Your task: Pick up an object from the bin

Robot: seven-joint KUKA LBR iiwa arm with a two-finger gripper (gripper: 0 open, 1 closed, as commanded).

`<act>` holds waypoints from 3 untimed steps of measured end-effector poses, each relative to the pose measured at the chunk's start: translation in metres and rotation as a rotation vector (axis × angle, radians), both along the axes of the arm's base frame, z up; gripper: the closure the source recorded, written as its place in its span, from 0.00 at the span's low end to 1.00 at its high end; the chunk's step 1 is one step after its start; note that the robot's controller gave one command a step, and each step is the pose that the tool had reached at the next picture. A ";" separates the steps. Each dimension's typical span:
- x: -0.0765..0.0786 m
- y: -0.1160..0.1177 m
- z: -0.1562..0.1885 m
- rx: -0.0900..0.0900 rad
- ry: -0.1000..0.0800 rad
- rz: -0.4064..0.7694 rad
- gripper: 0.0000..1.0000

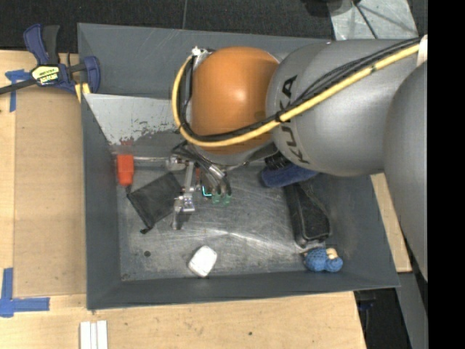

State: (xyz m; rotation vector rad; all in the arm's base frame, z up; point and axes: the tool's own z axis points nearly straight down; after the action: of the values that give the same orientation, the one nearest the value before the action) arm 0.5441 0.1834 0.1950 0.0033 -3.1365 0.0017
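The orange wrist cover (231, 97) and the grey arm (341, 107) concealed most of the far wall and the far right corner of the bin (102, 217). The upper part of the gripper (197, 193) lay beneath the cover. A blue object (280, 176) was covered by the arm except for its left end; its kind could not be determined. The far end of a long black object (309, 213) was likewise under the arm. A small green item (219, 197) beside the gripper was too small to identify. The arm was cut off at the right.
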 end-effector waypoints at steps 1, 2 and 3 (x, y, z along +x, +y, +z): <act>0.029 -0.001 -0.117 -0.001 -0.001 -0.069 0.00; 0.056 0.011 -0.073 0.003 -0.013 0.168 0.00; 0.059 -0.003 -0.121 0.005 -0.009 0.063 0.00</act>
State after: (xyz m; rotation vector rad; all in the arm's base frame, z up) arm 0.6030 0.1805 0.0736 0.1024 -3.1439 -0.0052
